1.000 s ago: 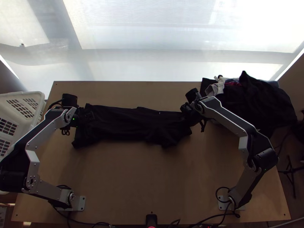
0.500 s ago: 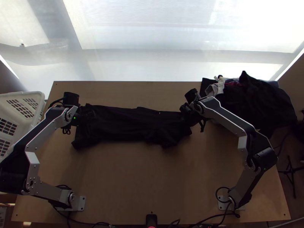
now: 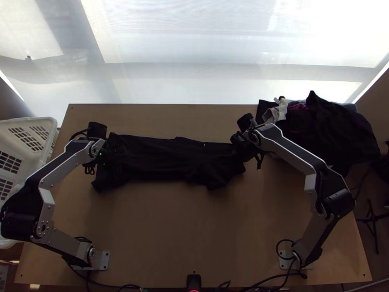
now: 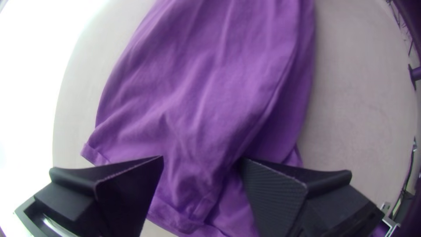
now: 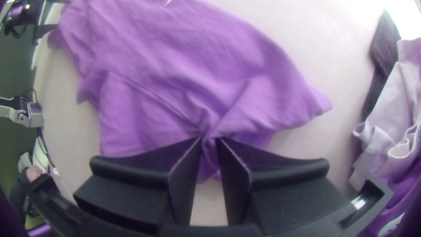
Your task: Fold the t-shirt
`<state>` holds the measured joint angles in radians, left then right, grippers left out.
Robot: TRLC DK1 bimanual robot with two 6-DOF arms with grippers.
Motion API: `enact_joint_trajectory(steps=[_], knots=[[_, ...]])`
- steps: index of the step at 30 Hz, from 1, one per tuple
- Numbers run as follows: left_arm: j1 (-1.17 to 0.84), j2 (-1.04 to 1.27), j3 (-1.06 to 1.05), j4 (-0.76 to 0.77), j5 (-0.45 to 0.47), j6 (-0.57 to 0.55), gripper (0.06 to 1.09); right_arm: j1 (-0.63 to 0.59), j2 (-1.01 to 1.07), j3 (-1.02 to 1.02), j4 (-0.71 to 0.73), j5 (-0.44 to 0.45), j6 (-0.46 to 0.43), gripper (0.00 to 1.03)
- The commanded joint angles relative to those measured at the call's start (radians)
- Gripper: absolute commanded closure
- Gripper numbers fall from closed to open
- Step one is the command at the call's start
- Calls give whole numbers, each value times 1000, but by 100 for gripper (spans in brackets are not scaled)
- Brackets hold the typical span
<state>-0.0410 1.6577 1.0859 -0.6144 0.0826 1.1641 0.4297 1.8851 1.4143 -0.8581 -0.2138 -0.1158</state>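
T-shirt (image 3: 155,160) on the wooden table (image 3: 189,224), laid out as a long narrow band across the upper half, between the two grippers; layers overlap, creases run along it, hem end uneven; left gripper (image 3: 115,155) at the band's left end; in its wrist view the left gripper (image 4: 201,160) has its fingers (image 4: 127,188) spread wide over the cloth, creased fabric in the gap; can't tell if they touch it; right gripper (image 3: 239,150) at the other end; in its wrist view the right gripper (image 5: 210,139) has its fingertips close together, pinching a gathered bit of t-shirt, folds fanning out from there; pile of clothes (image 3: 330,131) at the table's upper right corner, near the right arm; white basket (image 3: 29,120) beside the table's left edge.
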Motion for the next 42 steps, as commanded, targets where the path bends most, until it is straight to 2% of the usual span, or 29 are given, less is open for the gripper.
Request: enact_joint_trajectory(steps=[1,5,8,13,14,15,16,17,19,23,25,26,32,36,38,40,42], knots=[[13,27,-7,64,-1,-6,66,0,0,0,-1,1,1,82],[13,16,37,56,-3,-27,88,1,-1,3,-1,1,1,82],[13,2,88,-7,-1,-52,91,6,0,3,-1,1,1,82],[3,-30,95,-70,-1,-115,90,7,0,3,-1,1,1,82],[4,-36,89,-71,-1,-121,83,7,0,3,-1,1,1,82],[6,-42,78,-71,-1,-121,72,7,0,3,-1,1,-1,82],[12,-45,68,-71,-1,-115,67,9,0,2,-1,1,1,82],[13,-47,58,-71,-3,-104,71,9,0,2,-1,1,1,82],[21,-47,57,-67,-1,-95,91,9,0,2,-1,1,1,82],[32,-45,68,-65,-1,-75,92,11,-3,-3,-1,1,1,82],[35,-47,80,-64,0,-69,98,11,-4,-3,-1,1,-1,82],[36,-45,91,-64,2,-75,104,11,-6,-3,-1,1,1,82],[41,-55,141,-71,0,-121,105,11,-12,-6,-1,1,1,82],[35,-90,253,-189,2,-219,105,12,-23,-12,-1,1,-1,82],[27,-139,269,-209,2,-228,105,11,-27,-18,-1,1,-1,82],[24,-182,269,-216,2,-238,99,11,-29,-23,-1,1,-1,82],[21,-213,264,-231,2,-233,99,14,-27,-23,1,1,-1,82]])
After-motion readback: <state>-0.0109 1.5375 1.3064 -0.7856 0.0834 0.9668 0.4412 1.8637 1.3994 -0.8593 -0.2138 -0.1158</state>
